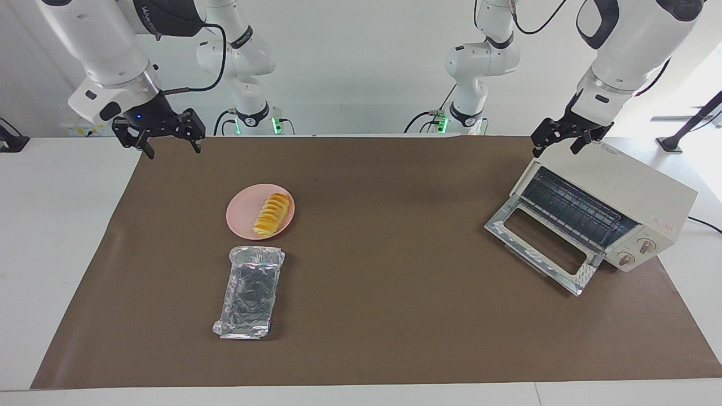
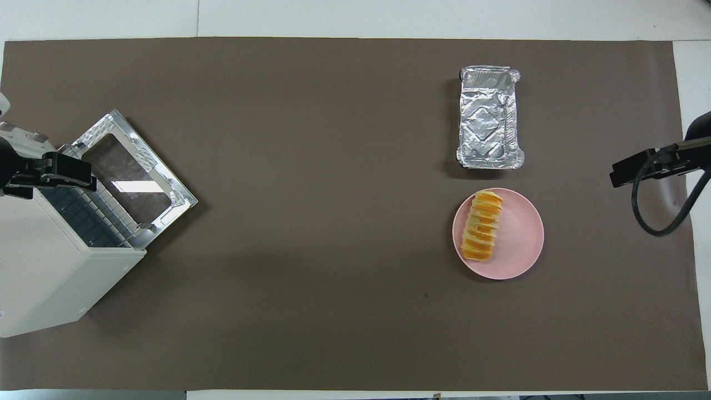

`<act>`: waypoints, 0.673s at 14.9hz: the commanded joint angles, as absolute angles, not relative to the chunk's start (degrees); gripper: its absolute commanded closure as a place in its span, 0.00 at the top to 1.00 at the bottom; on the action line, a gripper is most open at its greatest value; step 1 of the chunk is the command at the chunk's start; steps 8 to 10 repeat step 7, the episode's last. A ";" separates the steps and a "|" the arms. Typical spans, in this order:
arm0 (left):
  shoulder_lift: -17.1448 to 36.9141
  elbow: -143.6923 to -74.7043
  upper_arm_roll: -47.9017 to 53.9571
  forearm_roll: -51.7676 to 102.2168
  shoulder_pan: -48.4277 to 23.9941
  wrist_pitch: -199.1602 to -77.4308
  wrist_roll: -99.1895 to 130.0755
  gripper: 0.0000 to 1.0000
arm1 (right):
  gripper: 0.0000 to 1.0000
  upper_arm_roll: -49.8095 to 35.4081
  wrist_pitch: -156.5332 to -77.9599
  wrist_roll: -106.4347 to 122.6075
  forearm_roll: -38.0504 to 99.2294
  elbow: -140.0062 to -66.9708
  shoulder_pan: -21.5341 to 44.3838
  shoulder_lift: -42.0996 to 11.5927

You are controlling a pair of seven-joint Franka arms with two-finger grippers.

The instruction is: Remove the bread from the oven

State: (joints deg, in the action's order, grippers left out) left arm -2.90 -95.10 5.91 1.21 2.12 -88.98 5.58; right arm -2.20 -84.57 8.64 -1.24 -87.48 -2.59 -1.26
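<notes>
The bread (image 1: 272, 215) (image 2: 481, 233), a ridged yellow-orange loaf, lies on a round pink plate (image 1: 240, 217) (image 2: 525, 239), outside the oven. The cream-white oven (image 1: 626, 189) (image 2: 44, 278) stands at the left arm's end of the table. Its glass door (image 1: 538, 243) (image 2: 130, 178) is dropped open, and only a bare wire rack shows inside. My left gripper (image 1: 554, 151) hangs open over the oven's top edge, holding nothing. My right gripper (image 1: 174, 151) hangs open and empty in the air over the mat's edge at the right arm's end.
A crinkled silver foil tray (image 1: 251, 292) (image 2: 490, 118) lies farther from the robots than the plate, just beside it. A brown mat (image 1: 383, 316) covers most of the white table. The oven's power cable (image 1: 705, 224) runs off at the left arm's end.
</notes>
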 commanded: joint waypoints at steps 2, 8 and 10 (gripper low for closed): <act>-3.69 -95.45 5.71 2.02 2.37 -88.59 5.54 1.00 | 1.00 -2.81 -84.73 9.23 -0.35 -87.80 -3.78 -0.70; -3.69 -95.45 5.71 2.02 2.37 -88.59 5.54 1.00 | 1.00 -2.81 -84.81 9.23 -0.35 -87.80 -3.60 -0.70; -3.69 -95.45 5.71 2.02 2.37 -88.59 5.54 1.00 | 1.00 -2.81 -84.81 9.23 -0.35 -87.80 -3.60 -0.70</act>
